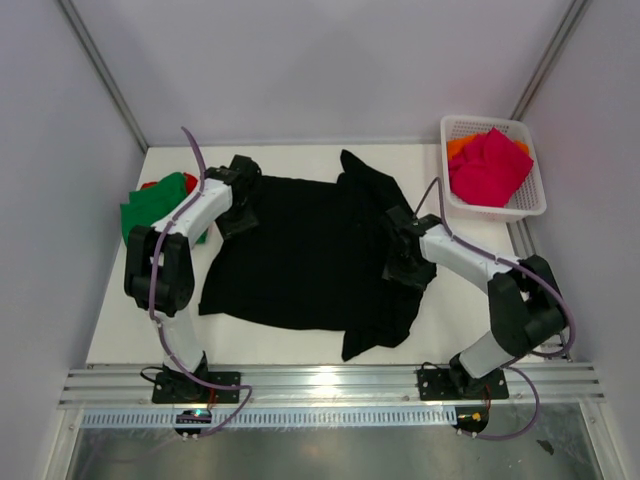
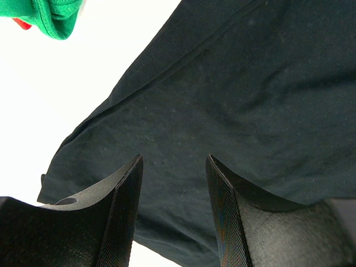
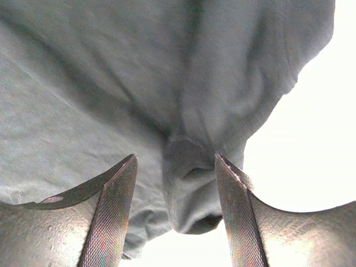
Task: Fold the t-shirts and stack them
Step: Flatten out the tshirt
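Observation:
A large black t-shirt [image 1: 300, 250] lies spread across the middle of the table, its right side rumpled and folded over. My left gripper [image 1: 237, 205] hovers over the shirt's hem end; in the left wrist view it [image 2: 173, 161] stands open with flat black cloth [image 2: 239, 94] beneath the fingers. My right gripper [image 1: 405, 250] is over the bunched right side; in its own view it [image 3: 175, 158] is open, with a raised fold of the cloth [image 3: 189, 167] between the fingers, ungripped. A green t-shirt [image 1: 150, 210] with a red one [image 1: 150, 185] under it lies at the far left.
A white lattice basket [image 1: 483, 122] at the back right holds a magenta-pink shirt [image 1: 490, 165] and an orange one [image 1: 460, 147]. The green shirt [image 2: 53, 16] shows at the top left of the left wrist view. Grey walls enclose the table [image 1: 396, 304] on three sides.

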Motion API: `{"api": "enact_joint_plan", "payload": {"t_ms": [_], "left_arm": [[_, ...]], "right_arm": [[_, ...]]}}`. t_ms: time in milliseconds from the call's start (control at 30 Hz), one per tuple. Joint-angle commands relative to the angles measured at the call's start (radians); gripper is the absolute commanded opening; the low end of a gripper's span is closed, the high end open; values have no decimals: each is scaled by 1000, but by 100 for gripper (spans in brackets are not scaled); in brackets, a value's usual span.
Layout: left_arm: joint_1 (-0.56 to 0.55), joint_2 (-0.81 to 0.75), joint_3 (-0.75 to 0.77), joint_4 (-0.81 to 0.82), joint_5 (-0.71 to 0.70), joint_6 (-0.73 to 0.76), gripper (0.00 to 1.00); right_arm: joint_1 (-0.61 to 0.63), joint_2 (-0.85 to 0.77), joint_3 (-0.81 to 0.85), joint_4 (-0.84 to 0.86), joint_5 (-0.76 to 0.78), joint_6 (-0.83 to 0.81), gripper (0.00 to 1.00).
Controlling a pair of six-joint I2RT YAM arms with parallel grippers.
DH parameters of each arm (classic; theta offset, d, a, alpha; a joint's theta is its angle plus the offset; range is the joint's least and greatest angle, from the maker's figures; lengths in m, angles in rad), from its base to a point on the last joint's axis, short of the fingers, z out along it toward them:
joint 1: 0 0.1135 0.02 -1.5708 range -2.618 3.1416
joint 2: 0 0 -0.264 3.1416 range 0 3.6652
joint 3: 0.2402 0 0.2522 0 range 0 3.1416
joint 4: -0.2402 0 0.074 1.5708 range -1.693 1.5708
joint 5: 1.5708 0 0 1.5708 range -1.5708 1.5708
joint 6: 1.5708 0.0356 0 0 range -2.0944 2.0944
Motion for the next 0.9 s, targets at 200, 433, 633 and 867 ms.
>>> {"api": "enact_joint_plan", "payload": {"t_ms": [200, 433, 633, 867], "left_arm": [[3, -25, 11, 17, 1, 21, 51], [3, -22, 7, 25, 15, 25, 51], [1, -25, 13, 25, 15, 36, 51], [3, -36, 4, 25, 10, 38, 51]], "right_arm": [[-11, -225, -46, -160, 128, 170, 63], [-11, -383, -107, 22, 35, 145, 63], [2, -319, -115, 235, -148, -31, 63], [81, -206, -125, 350, -263, -41, 63]]}}
